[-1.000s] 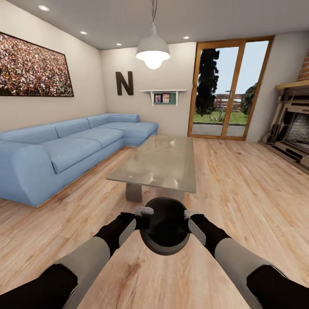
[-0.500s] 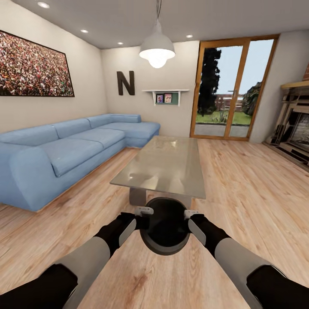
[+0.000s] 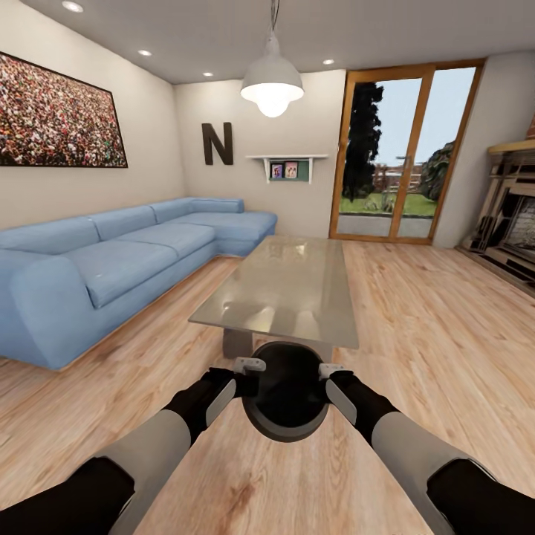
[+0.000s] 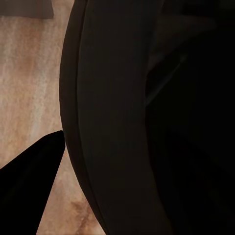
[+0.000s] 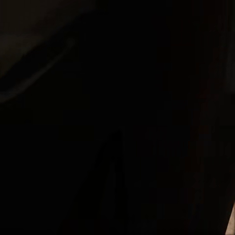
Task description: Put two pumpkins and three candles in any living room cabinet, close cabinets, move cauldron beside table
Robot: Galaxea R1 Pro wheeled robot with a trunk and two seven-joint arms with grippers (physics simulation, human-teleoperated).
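Note:
I carry the black round cauldron (image 3: 286, 397) above the wooden floor, held between both arms at the bottom centre of the head view. My left gripper (image 3: 251, 369) is shut on its left rim and my right gripper (image 3: 329, 371) on its right rim. Up close, the left wrist view has the cauldron's curved rim (image 4: 117, 122), with one dark finger (image 4: 29, 186) outside it. The cauldron's dark wall (image 5: 117, 117) takes up the right wrist view. The low coffee table (image 3: 290, 286) with a glossy grey-beige top stands just beyond the cauldron. Pumpkins, candles and cabinet are out of view.
A long blue corner sofa (image 3: 111, 260) runs along the left wall. A fireplace (image 3: 516, 223) is at the right edge and a glass door (image 3: 401, 152) at the back. A pendant lamp (image 3: 272, 82) hangs over the table. Open floor lies right of the table.
The whole view has shifted: the coffee table now looks closer and a little more centred. My arms and the cauldron keep the same place in the picture.

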